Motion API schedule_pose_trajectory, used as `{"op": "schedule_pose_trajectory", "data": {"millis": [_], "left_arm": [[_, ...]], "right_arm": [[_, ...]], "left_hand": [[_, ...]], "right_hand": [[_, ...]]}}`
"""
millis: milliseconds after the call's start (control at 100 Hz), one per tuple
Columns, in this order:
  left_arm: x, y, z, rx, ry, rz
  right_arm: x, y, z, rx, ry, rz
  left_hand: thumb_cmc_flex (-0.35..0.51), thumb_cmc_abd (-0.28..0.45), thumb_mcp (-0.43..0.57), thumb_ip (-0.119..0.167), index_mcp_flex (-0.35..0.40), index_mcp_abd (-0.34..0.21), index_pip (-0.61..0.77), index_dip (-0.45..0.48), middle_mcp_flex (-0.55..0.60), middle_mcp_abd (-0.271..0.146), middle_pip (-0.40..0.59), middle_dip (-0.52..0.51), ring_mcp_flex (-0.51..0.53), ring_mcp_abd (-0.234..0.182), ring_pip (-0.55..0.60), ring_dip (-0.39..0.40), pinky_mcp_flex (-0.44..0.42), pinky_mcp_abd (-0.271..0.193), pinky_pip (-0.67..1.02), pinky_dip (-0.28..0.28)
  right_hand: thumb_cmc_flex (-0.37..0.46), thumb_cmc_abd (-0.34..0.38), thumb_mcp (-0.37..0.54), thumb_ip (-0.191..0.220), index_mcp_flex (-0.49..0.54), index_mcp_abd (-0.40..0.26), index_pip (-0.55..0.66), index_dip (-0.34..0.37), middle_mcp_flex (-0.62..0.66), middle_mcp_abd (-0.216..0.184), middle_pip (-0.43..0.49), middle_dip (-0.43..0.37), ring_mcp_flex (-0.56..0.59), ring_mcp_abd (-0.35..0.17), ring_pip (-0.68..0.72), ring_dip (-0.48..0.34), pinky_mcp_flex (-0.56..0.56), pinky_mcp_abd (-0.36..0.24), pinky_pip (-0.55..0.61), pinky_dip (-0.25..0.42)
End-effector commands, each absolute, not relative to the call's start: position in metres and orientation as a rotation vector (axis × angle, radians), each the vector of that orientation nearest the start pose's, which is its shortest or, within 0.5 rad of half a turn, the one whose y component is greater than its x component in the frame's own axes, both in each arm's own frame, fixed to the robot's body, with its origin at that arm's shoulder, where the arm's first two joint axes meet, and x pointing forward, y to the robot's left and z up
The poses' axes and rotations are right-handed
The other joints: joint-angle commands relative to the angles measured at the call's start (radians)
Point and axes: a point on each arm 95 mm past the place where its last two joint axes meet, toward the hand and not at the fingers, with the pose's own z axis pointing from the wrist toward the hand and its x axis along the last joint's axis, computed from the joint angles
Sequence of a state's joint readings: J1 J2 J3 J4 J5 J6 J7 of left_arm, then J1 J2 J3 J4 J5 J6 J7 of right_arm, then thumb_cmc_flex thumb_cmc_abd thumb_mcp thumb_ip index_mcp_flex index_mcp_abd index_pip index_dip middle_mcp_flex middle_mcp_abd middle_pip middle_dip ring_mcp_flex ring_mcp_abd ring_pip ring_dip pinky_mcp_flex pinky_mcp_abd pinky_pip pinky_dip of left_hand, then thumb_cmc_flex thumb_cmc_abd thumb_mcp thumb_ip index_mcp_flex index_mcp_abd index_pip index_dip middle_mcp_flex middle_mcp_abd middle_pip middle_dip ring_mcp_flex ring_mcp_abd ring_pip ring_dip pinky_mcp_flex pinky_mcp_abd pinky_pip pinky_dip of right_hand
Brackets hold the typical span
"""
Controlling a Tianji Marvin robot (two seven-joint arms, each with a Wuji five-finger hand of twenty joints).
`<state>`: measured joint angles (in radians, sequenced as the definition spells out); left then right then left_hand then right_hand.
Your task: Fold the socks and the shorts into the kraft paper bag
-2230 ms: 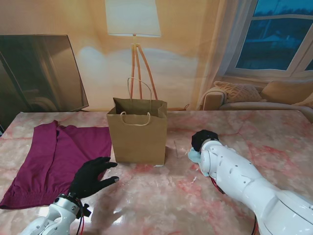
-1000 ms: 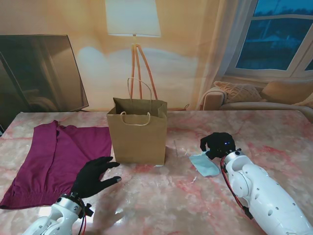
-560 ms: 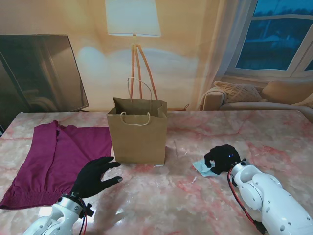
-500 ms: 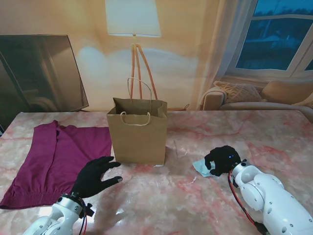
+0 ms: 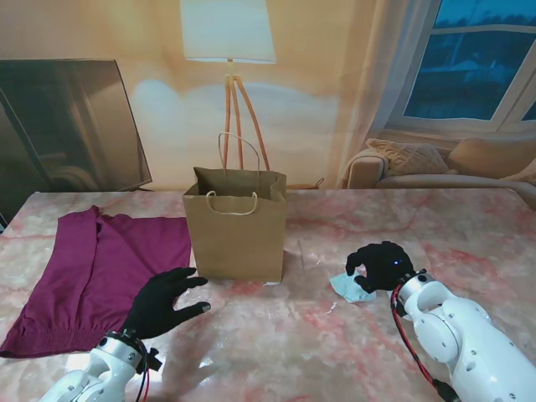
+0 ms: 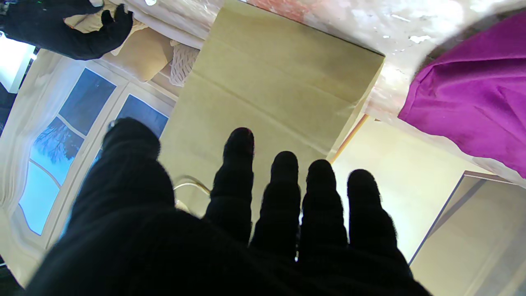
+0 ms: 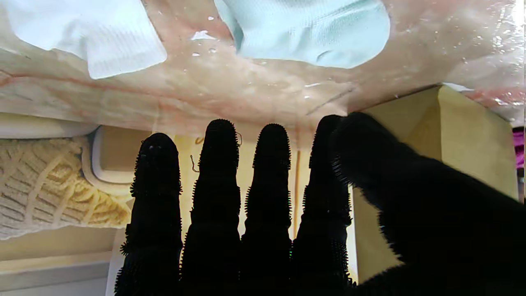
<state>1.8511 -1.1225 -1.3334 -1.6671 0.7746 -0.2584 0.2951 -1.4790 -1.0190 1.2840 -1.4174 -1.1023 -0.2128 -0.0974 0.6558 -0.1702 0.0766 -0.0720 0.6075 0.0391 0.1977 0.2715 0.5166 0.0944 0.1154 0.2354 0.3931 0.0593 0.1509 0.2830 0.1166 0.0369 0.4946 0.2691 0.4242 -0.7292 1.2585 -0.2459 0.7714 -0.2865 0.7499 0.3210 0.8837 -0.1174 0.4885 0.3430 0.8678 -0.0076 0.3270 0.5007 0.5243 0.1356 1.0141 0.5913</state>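
Note:
The kraft paper bag point(image 5: 236, 232) stands upright and open-topped at the table's middle. Magenta shorts point(image 5: 100, 268) lie spread flat at the left. My left hand point(image 5: 162, 301), in a black glove, hovers open over the table between the shorts and the bag, fingers spread, holding nothing. The bag point(image 6: 271, 82) and shorts point(image 6: 472, 94) show in the left wrist view. Pale blue socks point(image 5: 347, 286) lie right of the bag. My right hand point(image 5: 378, 266) hovers over them, fingers half curled, holding nothing. In the right wrist view a blue sock point(image 7: 304, 31) and a whiter piece point(image 7: 90, 35) lie just past the fingers point(image 7: 222, 181).
A dark screen point(image 5: 67, 126) leans at the back left. A floor lamp point(image 5: 228, 50) stands behind the table. A sofa with a knitted cushion point(image 5: 410, 159) sits at the back right under the window. Bare marble table top point(image 5: 285, 335) lies between my arms.
My right hand swung from beside the bag out to the right and toward me, then settled over the socks with fingers spreading. The left hand barely moved.

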Motion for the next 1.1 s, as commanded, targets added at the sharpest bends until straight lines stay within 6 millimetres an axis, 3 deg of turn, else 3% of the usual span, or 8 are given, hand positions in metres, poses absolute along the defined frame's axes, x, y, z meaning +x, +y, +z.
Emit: {"op": "schedule_pose_trajectory", "data": {"millis": [0,380,640,720,800,880,960,1090], "left_arm": [[0.319,0.013,-0.351,-1.361,1.216,-1.877],[0.318,0.015,-0.35,-1.365,1.207,-1.874],[0.318,0.015,-0.351,-1.367,1.208,-1.868],[0.318,0.015,-0.351,-1.367,1.209,-1.871],[0.318,0.015,-0.351,-1.365,1.211,-1.871],[0.318,0.015,-0.35,-1.365,1.21,-1.871],[0.318,0.015,-0.35,-1.365,1.207,-1.87],[0.317,0.016,-0.351,-1.367,1.206,-1.869]], "right_arm": [[0.435,-0.059,-0.331,1.017,1.623,1.393],[0.451,-0.046,-0.374,1.051,1.758,1.196],[0.453,-0.048,-0.386,1.033,1.82,1.106],[0.453,-0.048,-0.388,1.038,1.82,1.101],[0.453,-0.047,-0.39,1.04,1.81,1.113],[0.454,-0.046,-0.39,1.043,1.789,1.133],[0.455,-0.045,-0.387,1.028,1.779,1.152],[0.453,-0.04,-0.378,1.035,1.744,1.213]], "left_hand": [[0.023,0.024,-0.019,0.055,0.011,-0.014,0.006,0.017,-0.028,-0.033,-0.016,-0.009,-0.034,-0.028,-0.016,-0.011,-0.006,-0.024,-0.014,-0.008],[0.024,0.022,-0.018,0.055,0.014,-0.011,0.008,0.017,-0.027,-0.036,-0.016,-0.009,-0.032,-0.029,-0.016,-0.011,-0.007,-0.022,-0.014,-0.007],[0.025,0.021,-0.017,0.054,0.019,-0.014,0.01,0.018,-0.024,-0.041,-0.015,-0.01,-0.03,-0.033,-0.016,-0.011,-0.007,-0.021,-0.015,-0.008],[0.024,0.021,-0.018,0.054,0.019,-0.014,0.011,0.018,-0.023,-0.04,-0.014,-0.01,-0.03,-0.034,-0.016,-0.011,-0.007,-0.021,-0.015,-0.008],[0.023,0.022,-0.018,0.054,0.021,-0.014,0.011,0.018,-0.023,-0.042,-0.014,-0.01,-0.03,-0.035,-0.016,-0.011,-0.008,-0.021,-0.016,-0.009],[0.024,0.022,-0.018,0.054,0.023,-0.016,0.012,0.018,-0.023,-0.041,-0.013,-0.01,-0.03,-0.035,-0.016,-0.011,-0.008,-0.02,-0.016,-0.009],[0.023,0.022,-0.018,0.053,0.021,-0.016,0.012,0.018,-0.023,-0.043,-0.013,-0.011,-0.029,-0.036,-0.016,-0.011,-0.007,-0.021,-0.016,-0.008],[0.024,0.022,-0.019,0.053,0.022,-0.017,0.012,0.018,-0.022,-0.042,-0.012,-0.011,-0.029,-0.035,-0.016,-0.011,-0.006,-0.02,-0.015,-0.008]], "right_hand": [[0.039,0.034,0.071,0.075,-0.041,0.036,-0.089,0.049,0.006,0.014,0.001,-0.034,0.031,0.019,-0.027,-0.038,0.028,0.004,-0.007,-0.056],[0.094,-0.115,0.043,0.095,-0.372,0.066,-0.172,-0.016,-0.2,0.011,-0.118,-0.103,-0.11,0.053,-0.09,-0.108,0.037,0.02,0.042,-0.047],[0.092,-0.155,0.034,0.088,-0.503,0.174,-0.167,-0.124,-0.221,-0.035,0.161,0.028,-0.055,-0.011,0.195,0.192,0.122,-0.074,0.29,0.132],[0.095,-0.182,0.03,0.076,-0.459,0.173,-0.143,-0.12,-0.167,-0.086,0.372,0.201,-0.052,-0.015,0.346,0.312,0.151,-0.077,0.332,0.142],[0.156,-0.276,0.0,-0.098,-0.279,0.144,-0.08,-0.053,-0.01,-0.093,0.458,0.39,0.053,-0.008,0.473,0.376,0.233,-0.053,0.379,0.114],[0.168,-0.325,-0.021,-0.119,0.015,0.016,0.028,0.082,0.135,-0.084,0.471,0.449,0.165,0.004,0.531,0.385,0.307,-0.024,0.418,0.086],[0.156,-0.345,-0.019,-0.13,0.167,-0.18,0.289,0.016,0.191,-0.088,0.458,0.494,0.207,0.004,0.547,0.392,0.345,-0.013,0.441,0.068],[0.14,-0.301,-0.031,-0.124,0.204,-0.218,0.295,0.09,0.128,-0.07,0.385,0.489,0.145,0.016,0.468,0.364,0.297,0.023,0.405,0.064]]}}
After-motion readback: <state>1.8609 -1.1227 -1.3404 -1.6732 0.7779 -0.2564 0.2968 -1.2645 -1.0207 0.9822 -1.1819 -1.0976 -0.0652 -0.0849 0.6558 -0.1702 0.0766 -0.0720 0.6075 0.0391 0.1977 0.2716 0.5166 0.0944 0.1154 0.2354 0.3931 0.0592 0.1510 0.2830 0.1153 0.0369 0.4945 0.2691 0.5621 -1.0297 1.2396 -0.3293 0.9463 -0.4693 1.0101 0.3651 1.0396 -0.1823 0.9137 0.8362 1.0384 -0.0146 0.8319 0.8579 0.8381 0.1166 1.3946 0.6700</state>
